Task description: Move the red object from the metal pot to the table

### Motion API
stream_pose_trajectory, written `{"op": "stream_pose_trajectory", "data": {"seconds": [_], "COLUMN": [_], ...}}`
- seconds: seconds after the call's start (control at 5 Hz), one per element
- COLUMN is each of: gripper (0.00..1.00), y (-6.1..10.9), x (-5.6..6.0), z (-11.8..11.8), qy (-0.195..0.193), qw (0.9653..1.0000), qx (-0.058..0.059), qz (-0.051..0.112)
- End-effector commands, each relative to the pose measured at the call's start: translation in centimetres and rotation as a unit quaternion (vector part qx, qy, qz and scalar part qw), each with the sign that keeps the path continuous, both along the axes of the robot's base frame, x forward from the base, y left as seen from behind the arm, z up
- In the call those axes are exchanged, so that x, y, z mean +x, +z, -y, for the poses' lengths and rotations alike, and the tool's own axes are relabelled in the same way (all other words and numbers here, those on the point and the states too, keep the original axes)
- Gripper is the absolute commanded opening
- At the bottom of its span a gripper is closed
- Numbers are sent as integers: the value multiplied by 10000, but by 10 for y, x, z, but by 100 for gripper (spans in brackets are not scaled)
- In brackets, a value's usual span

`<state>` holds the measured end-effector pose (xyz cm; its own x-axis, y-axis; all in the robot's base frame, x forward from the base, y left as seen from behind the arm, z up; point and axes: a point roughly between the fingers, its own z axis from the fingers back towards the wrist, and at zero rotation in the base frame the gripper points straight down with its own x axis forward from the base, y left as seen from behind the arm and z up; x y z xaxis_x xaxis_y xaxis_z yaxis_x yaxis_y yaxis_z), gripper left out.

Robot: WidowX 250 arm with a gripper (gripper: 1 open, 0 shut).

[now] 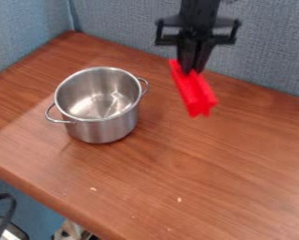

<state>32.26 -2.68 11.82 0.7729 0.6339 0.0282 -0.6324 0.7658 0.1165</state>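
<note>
The red object (193,91), a long bright red bar, hangs tilted in the air over the table (227,178), to the right of the metal pot. My gripper (189,64) points down from the top of the view and is shut on the bar's upper end. The metal pot (99,108), shiny and round with loop handles, stands on the left part of the table with nothing visible inside it.
A blue-grey fabric wall (39,23) runs behind the table. The table's rounded front edge (64,211) crosses the lower left, with floor clutter below it.
</note>
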Motion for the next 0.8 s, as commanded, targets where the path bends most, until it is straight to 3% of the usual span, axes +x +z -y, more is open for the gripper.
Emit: {"op": "stream_pose_trajectory", "data": {"seconds": [0.0, 0.2, 0.6], "gripper": [0, 0, 0], "y": [29, 39, 33], "x": [3, -7, -5], "z": [-22, -41, -50], "qy": [-7, -136, -177], "qw": [9997, 9990, 9992], "qx": [118, 302, 323], "qz": [235, 288, 141]}}
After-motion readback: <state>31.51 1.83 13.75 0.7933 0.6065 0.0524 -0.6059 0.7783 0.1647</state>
